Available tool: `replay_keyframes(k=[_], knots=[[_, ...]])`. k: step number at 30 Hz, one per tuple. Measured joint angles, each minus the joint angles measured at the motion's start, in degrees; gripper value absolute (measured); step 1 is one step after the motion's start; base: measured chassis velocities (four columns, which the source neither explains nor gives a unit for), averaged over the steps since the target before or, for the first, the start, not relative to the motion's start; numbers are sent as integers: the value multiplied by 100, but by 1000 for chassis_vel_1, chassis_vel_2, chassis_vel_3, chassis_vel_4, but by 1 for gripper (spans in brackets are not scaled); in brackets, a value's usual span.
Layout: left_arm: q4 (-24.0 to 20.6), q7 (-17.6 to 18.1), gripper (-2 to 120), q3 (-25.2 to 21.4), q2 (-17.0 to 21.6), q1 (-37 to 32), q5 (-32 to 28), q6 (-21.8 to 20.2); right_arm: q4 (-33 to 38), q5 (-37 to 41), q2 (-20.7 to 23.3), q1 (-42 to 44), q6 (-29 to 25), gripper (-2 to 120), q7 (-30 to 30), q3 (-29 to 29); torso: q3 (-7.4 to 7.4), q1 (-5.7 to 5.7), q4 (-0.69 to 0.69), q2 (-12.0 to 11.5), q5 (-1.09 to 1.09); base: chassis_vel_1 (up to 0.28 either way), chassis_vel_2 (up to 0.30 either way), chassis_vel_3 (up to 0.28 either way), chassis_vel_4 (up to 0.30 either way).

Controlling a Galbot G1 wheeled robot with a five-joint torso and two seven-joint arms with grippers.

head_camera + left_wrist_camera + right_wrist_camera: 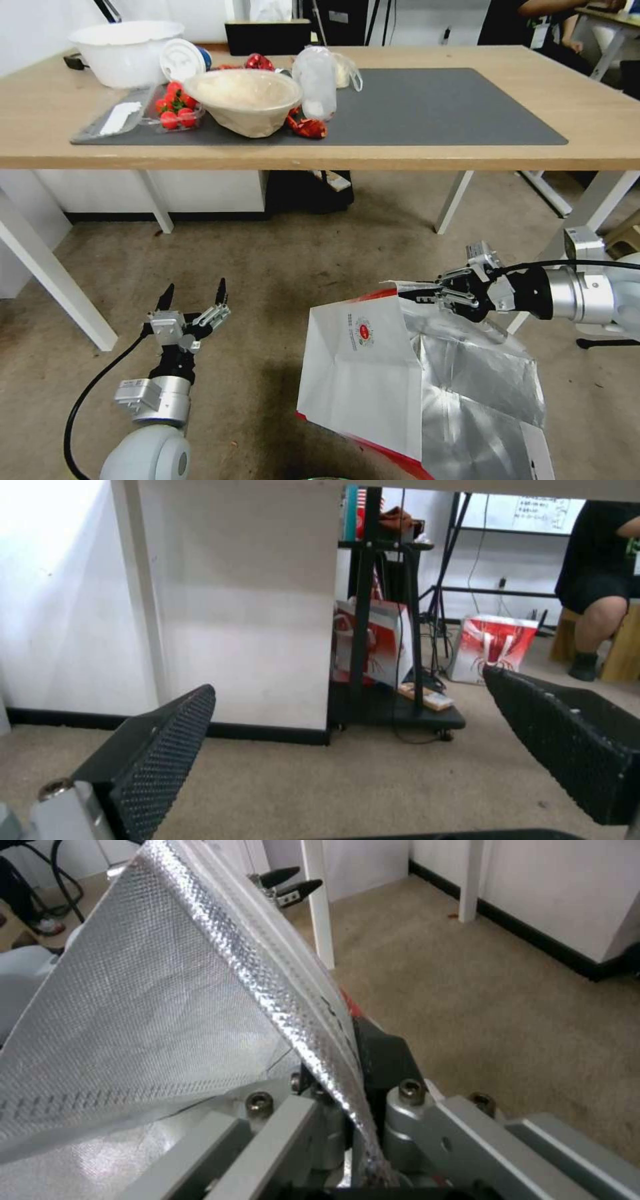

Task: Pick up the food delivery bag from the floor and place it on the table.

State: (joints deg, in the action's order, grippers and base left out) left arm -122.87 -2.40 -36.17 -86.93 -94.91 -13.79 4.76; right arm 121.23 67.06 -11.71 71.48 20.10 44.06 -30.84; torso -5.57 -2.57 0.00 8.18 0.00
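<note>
Food delivery bag: top rim pinched by right hand, low over floor. Left hand: open, idle. Risk: thin foil rim could tear or slip before reaching worktop.

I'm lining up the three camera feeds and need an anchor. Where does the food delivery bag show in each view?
Head view: the food delivery bag hangs lower right above the floor, its top rim pinched by the right pincer.
Left wrist view: not in it; the open left pincer faces under the table.
Right wrist view: its foil rim runs into the shut pincer.
Shared landmark: the beige carpet.
</note>
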Motion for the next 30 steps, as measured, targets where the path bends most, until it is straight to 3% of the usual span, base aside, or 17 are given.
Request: replay_keyframes(k=[30], knots=[[-4, 16, 100, -8, 21, 27, -10, -32, -18, -87, 59, 21, 18, 0, 0, -23, -525, -145, 0, 666, 0, 0, 0, 0, 0]])
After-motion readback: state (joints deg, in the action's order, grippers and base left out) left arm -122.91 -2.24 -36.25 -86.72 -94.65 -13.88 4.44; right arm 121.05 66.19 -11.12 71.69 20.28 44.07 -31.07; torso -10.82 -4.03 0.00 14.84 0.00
